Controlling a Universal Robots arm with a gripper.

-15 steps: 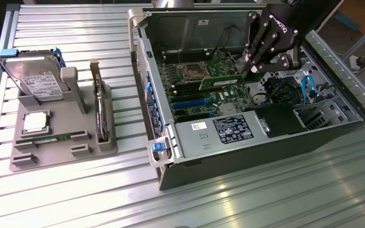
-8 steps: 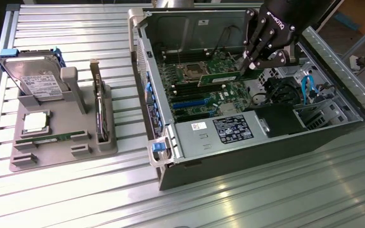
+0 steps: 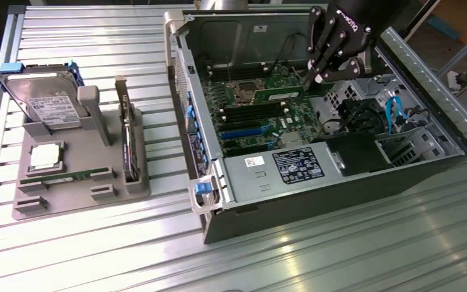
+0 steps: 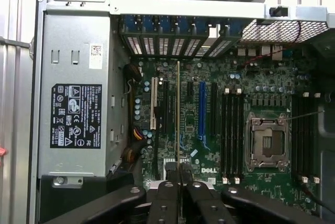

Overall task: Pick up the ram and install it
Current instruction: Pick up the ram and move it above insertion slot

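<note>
Externally, ram (image 3: 286, 95) broadside in gripper (image 3: 318, 78); wrist-side, edge-on.

The hand (image 4: 178, 176) hides one end of the ram (image 4: 178, 114).

Illumination is diffuse and comes from overhead. In the exterior view the ribbed aluminium table (image 3: 95, 255) glares almost white toward the lower edge, washing out its grooves. The open computer case (image 3: 217, 36) sinks into deep shadow toward the exterior view's right, below the black gripper (image 3: 318, 78). In the wrist view the grey power supply (image 4: 78, 77) is flatly and brightly lit and the motherboard (image 4: 261, 93) is dimmer. The ram (image 4: 178, 109), seen edge-on, carries a thin pale highlight, and the case rim (image 4: 209, 9) overexposes to white.
</note>
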